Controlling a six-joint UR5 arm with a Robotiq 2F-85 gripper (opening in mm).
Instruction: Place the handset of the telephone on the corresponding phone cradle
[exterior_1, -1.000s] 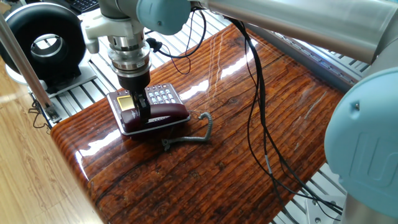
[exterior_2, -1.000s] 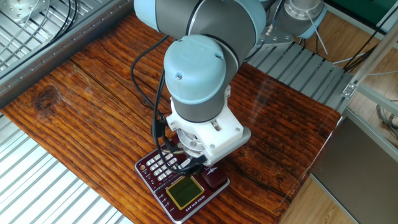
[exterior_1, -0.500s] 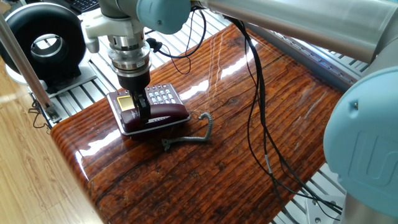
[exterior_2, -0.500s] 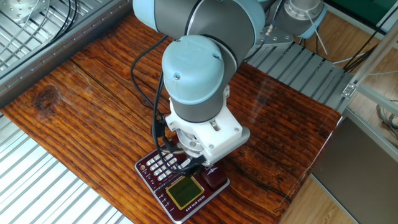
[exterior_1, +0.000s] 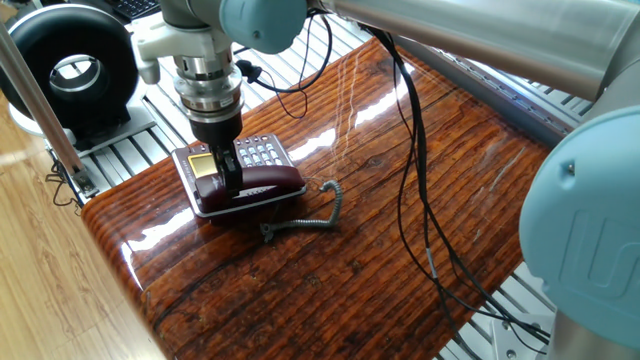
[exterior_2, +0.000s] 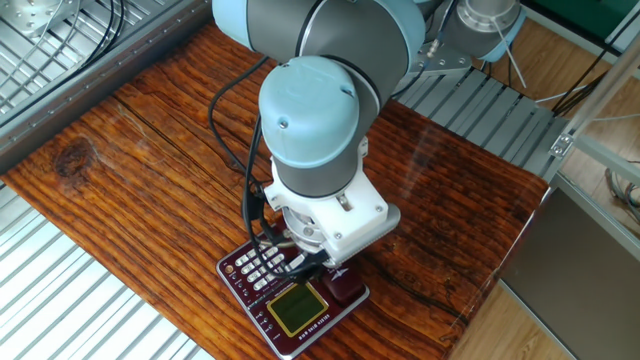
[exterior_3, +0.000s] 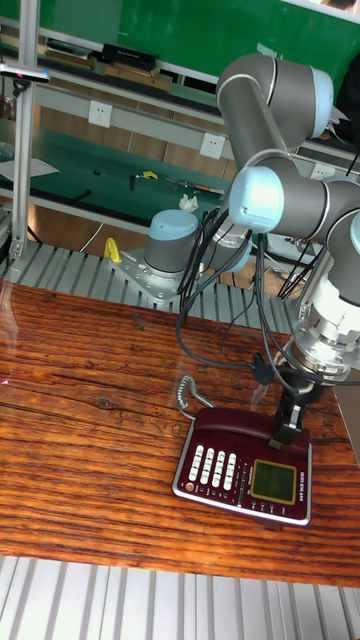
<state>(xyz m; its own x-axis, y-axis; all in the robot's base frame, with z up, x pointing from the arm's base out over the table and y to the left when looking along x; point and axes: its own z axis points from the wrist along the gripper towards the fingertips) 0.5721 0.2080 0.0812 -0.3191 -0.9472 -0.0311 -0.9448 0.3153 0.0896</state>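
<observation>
The telephone (exterior_1: 260, 152) lies flat near the left corner of the wooden table, with its yellowish screen and grey keypad facing up. Its maroon handset (exterior_1: 270, 183) stretches along the base's near edge, over the phone cradle, which it hides. My gripper (exterior_1: 230, 180) points straight down, shut on the handset near the screen end. In the tall fixed view the gripper (exterior_3: 283, 437) stands at the right end of the handset (exterior_3: 225, 425), behind the telephone (exterior_3: 215, 467). The other fixed view has the wrist covering the fingers; the telephone (exterior_2: 265, 270) and one handset end (exterior_2: 347, 290) show below it.
The grey coiled cord (exterior_1: 305, 222) trails on the wood to the right of the base. A black ring-shaped device (exterior_1: 70, 65) sits on the aluminium rails at the back left. Black cables (exterior_1: 410, 180) hang from the arm over the table's middle.
</observation>
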